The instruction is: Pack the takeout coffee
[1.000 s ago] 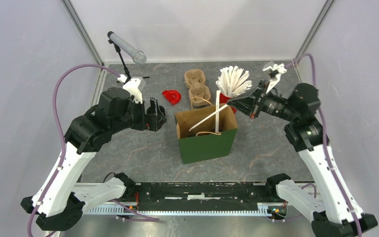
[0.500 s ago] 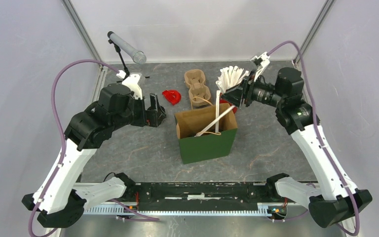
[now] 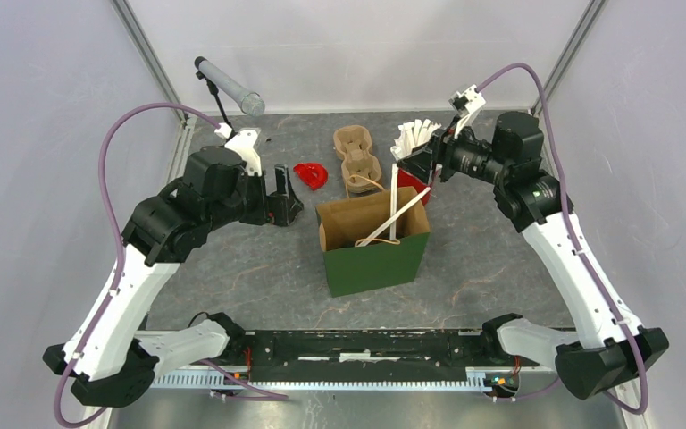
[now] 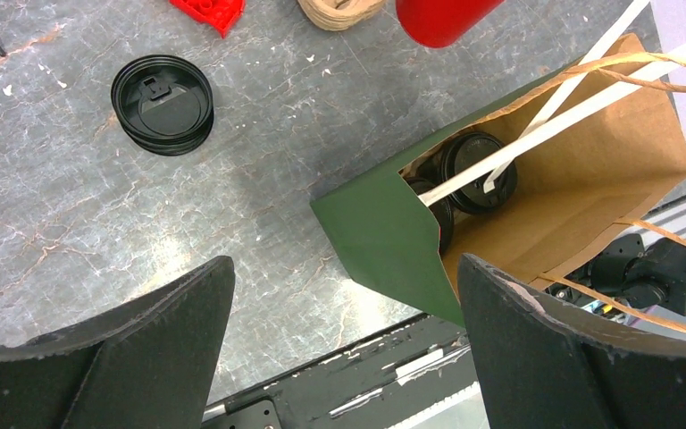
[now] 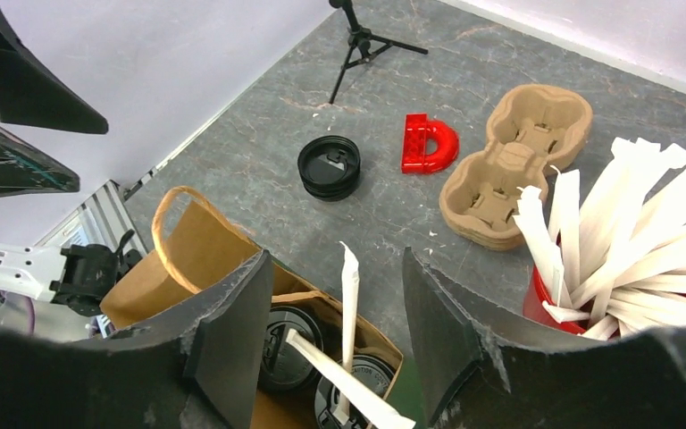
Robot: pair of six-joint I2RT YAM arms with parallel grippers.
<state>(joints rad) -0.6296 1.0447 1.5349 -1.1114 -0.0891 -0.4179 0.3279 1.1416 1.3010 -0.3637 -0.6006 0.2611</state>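
Observation:
The green paper bag [image 3: 375,255] stands open mid-table. In the right wrist view two black-lidded coffee cups [image 5: 290,344] sit at its bottom, with two wrapped straws [image 5: 349,304] leaning out over them. My right gripper [image 5: 335,259] hovers open above the bag's back edge, beside the red cup of straws [image 3: 415,143]; its jaws touch nothing. My left gripper [image 4: 344,268] hangs wide open and empty left of the bag [image 4: 384,232], well above the table. The left wrist view also shows the lidded cups [image 4: 473,170] and the straws [image 4: 572,107].
A stack of black lids [image 4: 163,105] lies on the table left of the bag. Behind the bag are a brown pulp cup carrier [image 3: 357,161] and a red D-shaped piece [image 3: 311,175]. A microphone on a stand [image 3: 228,85] is at the back left.
My right gripper opened and let go of the straw, which now leans in the bag. It then drew back toward the red cup. The left arm barely shifted.

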